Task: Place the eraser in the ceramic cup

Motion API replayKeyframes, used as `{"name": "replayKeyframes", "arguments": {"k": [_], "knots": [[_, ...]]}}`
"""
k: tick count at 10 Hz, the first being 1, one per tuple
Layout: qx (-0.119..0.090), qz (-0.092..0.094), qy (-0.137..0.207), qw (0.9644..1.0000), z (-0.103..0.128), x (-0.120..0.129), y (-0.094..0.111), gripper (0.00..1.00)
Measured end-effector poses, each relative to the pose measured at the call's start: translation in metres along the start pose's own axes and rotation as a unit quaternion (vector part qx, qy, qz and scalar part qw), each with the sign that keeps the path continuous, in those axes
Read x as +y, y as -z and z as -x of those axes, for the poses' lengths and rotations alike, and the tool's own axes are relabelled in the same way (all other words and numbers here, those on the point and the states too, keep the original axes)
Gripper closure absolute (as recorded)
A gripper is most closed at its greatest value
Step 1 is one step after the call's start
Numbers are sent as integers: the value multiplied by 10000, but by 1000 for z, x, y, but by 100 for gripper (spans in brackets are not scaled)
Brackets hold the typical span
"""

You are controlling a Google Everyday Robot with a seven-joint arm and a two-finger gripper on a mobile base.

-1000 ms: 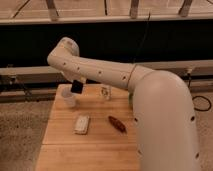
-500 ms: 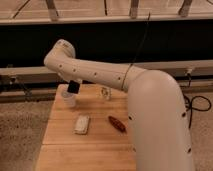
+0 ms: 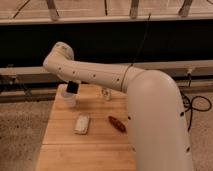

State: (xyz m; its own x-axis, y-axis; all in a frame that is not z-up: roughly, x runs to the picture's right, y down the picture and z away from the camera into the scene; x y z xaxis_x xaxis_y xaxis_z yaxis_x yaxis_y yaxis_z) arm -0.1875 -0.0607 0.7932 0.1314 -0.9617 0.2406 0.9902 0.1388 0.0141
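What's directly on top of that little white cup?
The end effector hangs over the cup, shut on a black eraser. The cup's inside is hidden.

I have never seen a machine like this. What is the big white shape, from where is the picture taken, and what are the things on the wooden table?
The big white shape is the robot's single arm, seen from close behind, so it fills much of the one camera view. It reaches over a wooden table. At its far end is the gripper, a two-finger hand. It is shut on the eraser, a small black block, and holds it right above the ceramic cup, a small white cup at the table's back left. Also on the table lie a pale rectangular pad, a reddish-brown elongated object and a small clear container. Behind the table is a dark wall with rails.
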Motion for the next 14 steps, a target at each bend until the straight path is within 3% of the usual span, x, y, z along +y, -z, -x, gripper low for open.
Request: {"name": "replayKeyframes", "arguments": {"k": [14], "knots": [[94,-8,159,9998,6,-15,-9,97]]}}
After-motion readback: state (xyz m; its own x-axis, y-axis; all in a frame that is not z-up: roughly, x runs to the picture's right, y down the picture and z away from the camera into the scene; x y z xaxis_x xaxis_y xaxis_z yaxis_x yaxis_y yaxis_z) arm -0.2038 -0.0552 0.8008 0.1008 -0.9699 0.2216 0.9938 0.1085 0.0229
